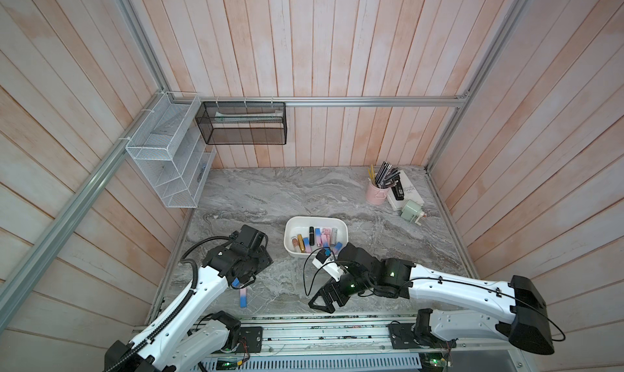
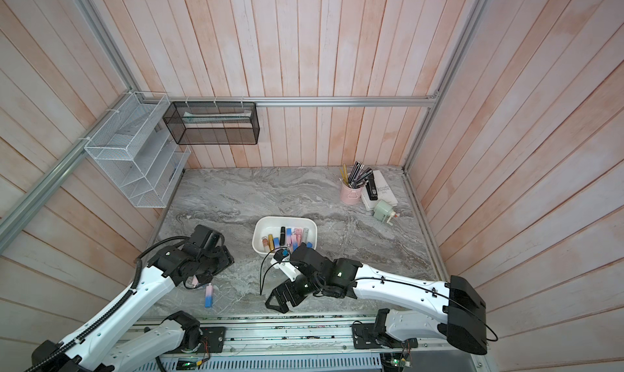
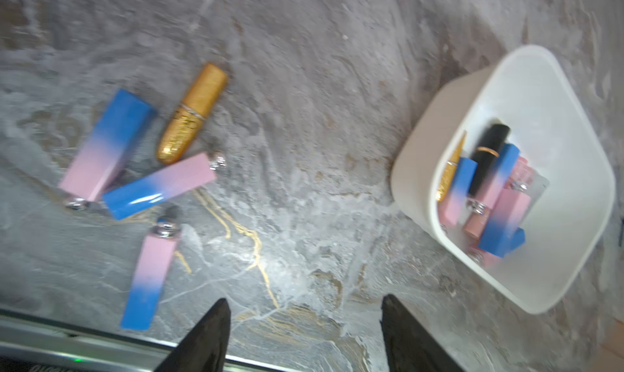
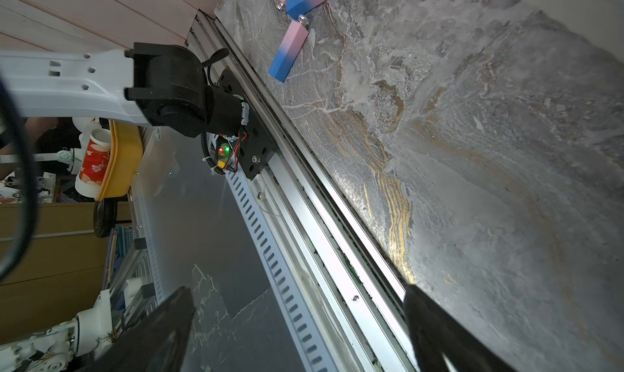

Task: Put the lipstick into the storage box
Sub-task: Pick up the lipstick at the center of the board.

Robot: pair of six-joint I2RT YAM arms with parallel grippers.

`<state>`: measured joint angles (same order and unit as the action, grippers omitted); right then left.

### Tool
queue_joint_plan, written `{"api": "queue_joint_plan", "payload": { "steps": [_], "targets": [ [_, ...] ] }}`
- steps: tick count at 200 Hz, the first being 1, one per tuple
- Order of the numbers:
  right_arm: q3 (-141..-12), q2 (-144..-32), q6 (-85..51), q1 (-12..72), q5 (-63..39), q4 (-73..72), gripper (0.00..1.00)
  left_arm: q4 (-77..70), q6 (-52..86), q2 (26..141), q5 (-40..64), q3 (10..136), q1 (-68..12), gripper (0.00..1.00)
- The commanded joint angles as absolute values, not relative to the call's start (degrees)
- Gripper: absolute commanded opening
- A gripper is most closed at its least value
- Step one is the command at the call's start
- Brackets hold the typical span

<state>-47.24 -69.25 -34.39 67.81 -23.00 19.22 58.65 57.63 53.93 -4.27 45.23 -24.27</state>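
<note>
Four lipsticks [image 3: 158, 191] lie loose near the desk's [image 3: 337, 83] front left corner, apart from the storage box [image 3: 557, 93]. My left gripper [image 3: 305, 299] hangs spread and empty near them; my right gripper [image 4: 297, 289] gapes wide, empty too. They look light, hard, glossy, likely slippery: I'd pinch a square tube [image 3: 150, 275] across flat sides, mid-length.

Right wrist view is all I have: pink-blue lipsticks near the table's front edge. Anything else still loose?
Observer: Yes. A gold lipstick lies beside the three pink-blue lipsticks, seen from the left wrist.
Operator: Storage box contents?
Observer: The storage box holds several lipsticks, among them a black lipstick.
Operator: Left claw?
Observer: The left claw is open, with nothing between its fingers.
</note>
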Motion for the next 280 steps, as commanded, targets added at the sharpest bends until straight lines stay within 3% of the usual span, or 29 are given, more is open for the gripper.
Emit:
{"api": "queue_joint_plan", "payload": {
  "steps": [1, 82, 148, 252, 280],
  "targets": [
    [-48.50, -70.93, -34.67, 68.87, -22.22, 17.77, 0.98, 62.49, 55.60, 53.33, -7.99, 43.55, -20.70, 0.73],
    [-53.16, -77.28, -29.74, 68.21, -24.68, 18.55, 0.98, 54.27, 46.53, 64.82, -6.53, 45.25, -9.70, 0.72],
    [-50.68, -75.94, -28.04, 60.10, -29.24, 17.16, 0.98, 49.38, 39.48, 74.86, -7.27, 46.62, -6.18, 0.68],
    [-47.85, -73.50, -26.23, 52.30, -32.57, 18.04, 0.98, 44.97, 33.50, 85.51, -7.12, 48.60, -4.53, 0.56],
    [-48.37, -74.04, -25.36, 51.10, -33.20, 18.33, 0.98, 44.05, 33.22, 86.90, -6.73, 48.65, -4.33, 0.45]
  ]
}}
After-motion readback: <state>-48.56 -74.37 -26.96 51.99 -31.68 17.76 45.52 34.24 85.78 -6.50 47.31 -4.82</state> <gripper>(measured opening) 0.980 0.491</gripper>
